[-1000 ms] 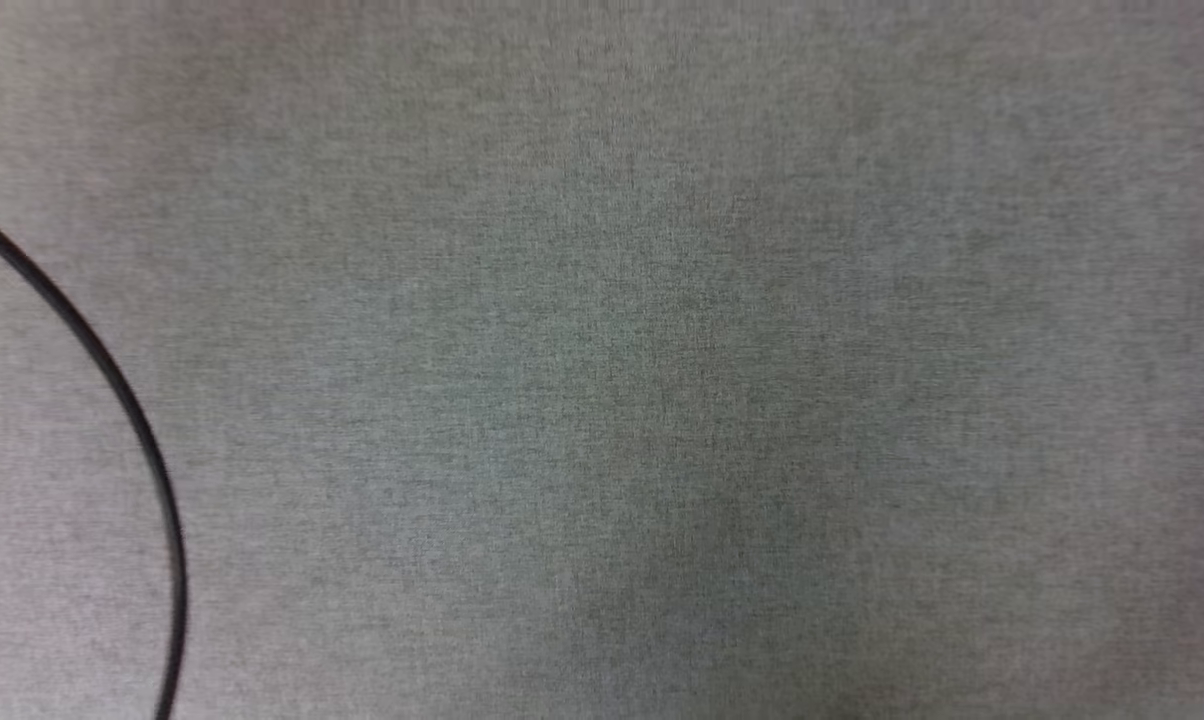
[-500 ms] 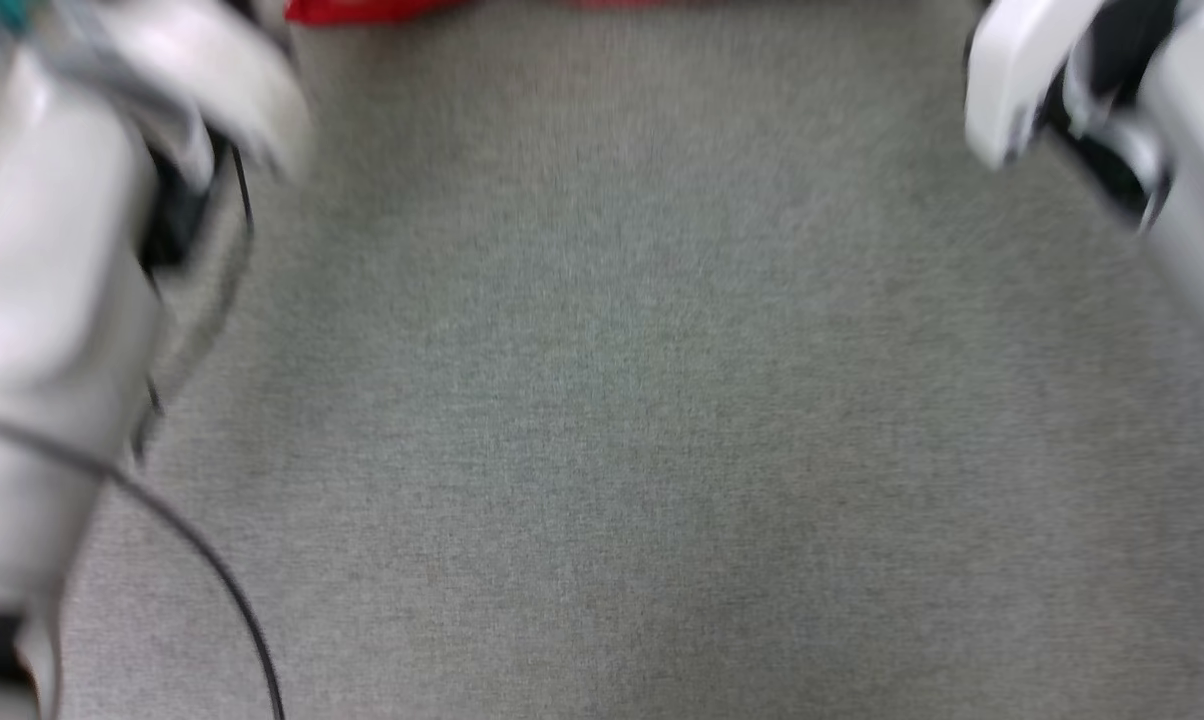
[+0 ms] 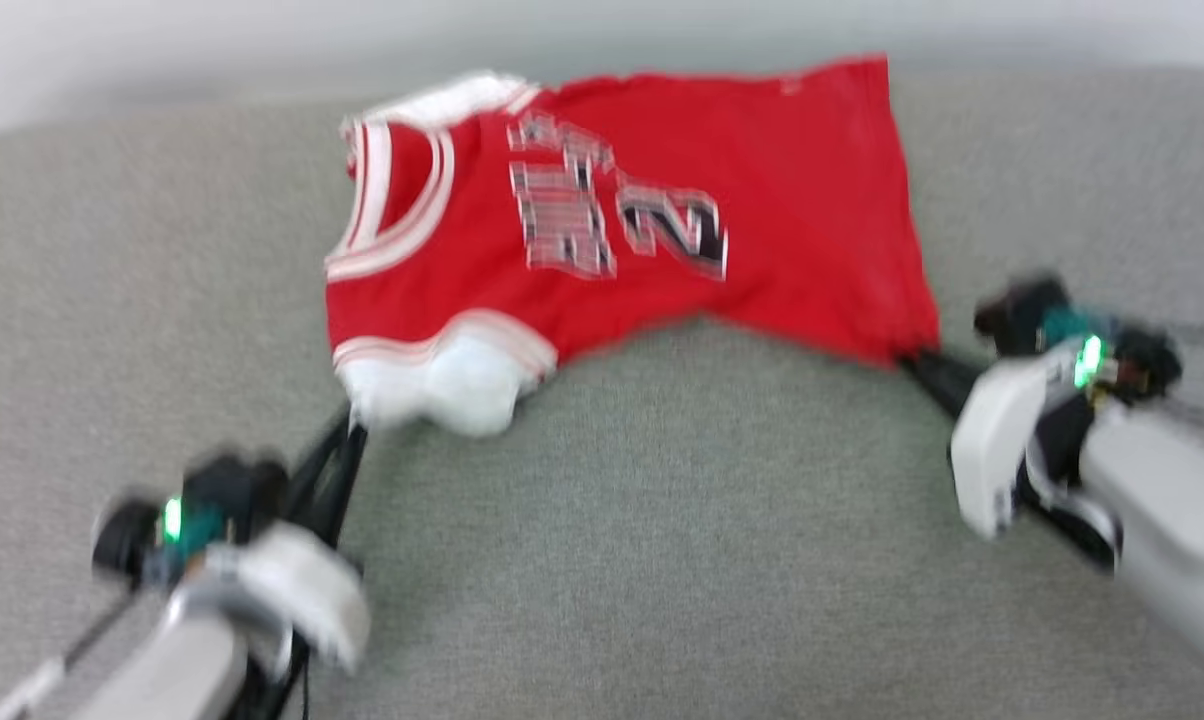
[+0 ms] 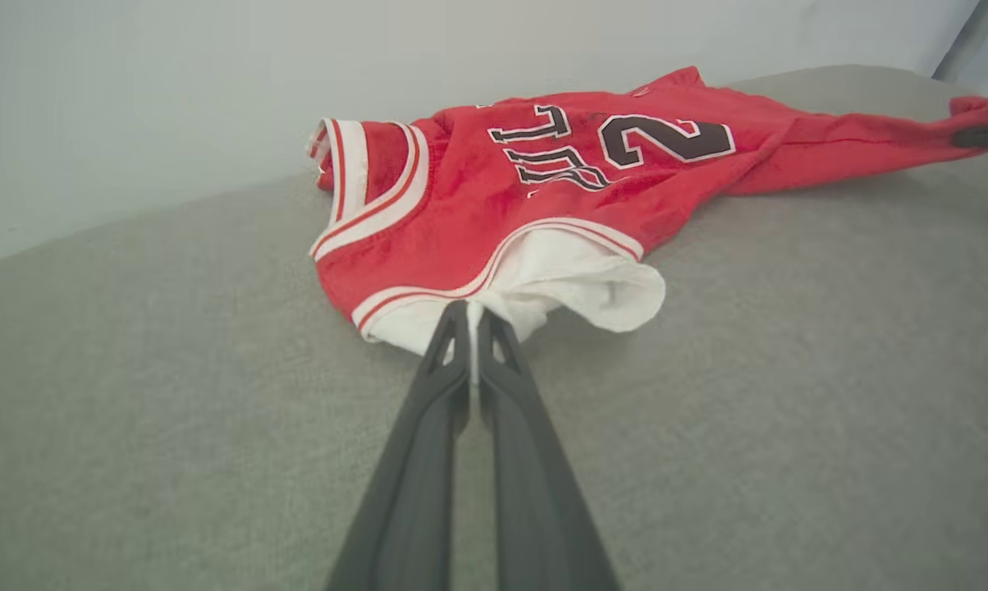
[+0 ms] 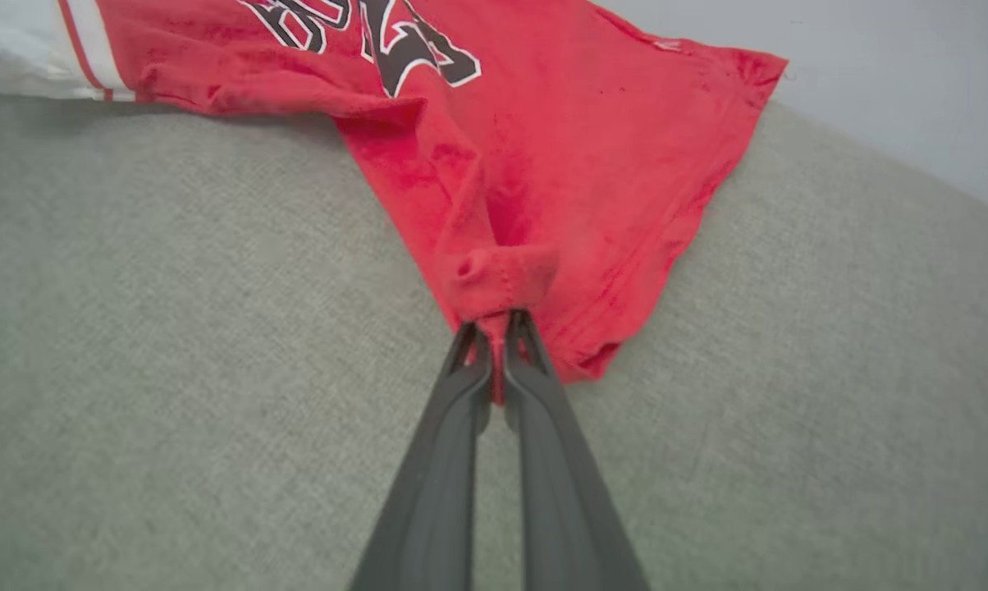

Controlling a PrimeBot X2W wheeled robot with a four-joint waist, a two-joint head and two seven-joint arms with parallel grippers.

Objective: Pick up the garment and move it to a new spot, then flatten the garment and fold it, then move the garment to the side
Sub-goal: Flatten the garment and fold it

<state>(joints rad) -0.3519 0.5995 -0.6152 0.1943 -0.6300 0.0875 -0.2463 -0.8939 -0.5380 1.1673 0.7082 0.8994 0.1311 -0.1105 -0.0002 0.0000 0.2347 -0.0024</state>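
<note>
The jaws of the left gripper [image 4: 471, 318] are clamped tight on the garment [image 4: 477, 197]. A sliver of the white sleeve [image 4: 584, 283] is pinched between the tips. The jaws of the right gripper [image 5: 498, 327] are likewise pressed together, and a bunched hem corner [image 5: 502, 275] of red cloth is nipped between them.

In the head view, which is blurred, the left gripper [image 3: 355, 425] is seen at the garment's near left corner. Its dark fingers are slanted up toward the sleeve [image 3: 442, 380]. Behind them, a wrist with a green light and a pale forearm [image 3: 162, 670] are stretched away from the garment toward the lower left. The right gripper [image 3: 912, 362] is set at the garment's near right corner. Its fingers are angled up and left, and its pale forearm [image 3: 1172, 540] is extended away to the lower right.

The garment [image 3: 762, 200] is laid front up on a grey surface [image 3: 662, 540], between the two grippers. Its striped collar is turned to the left and its hem to the right, and the black lettering and number are shown. Beyond the garment a pale wall [image 3: 212, 40] is seen.
</note>
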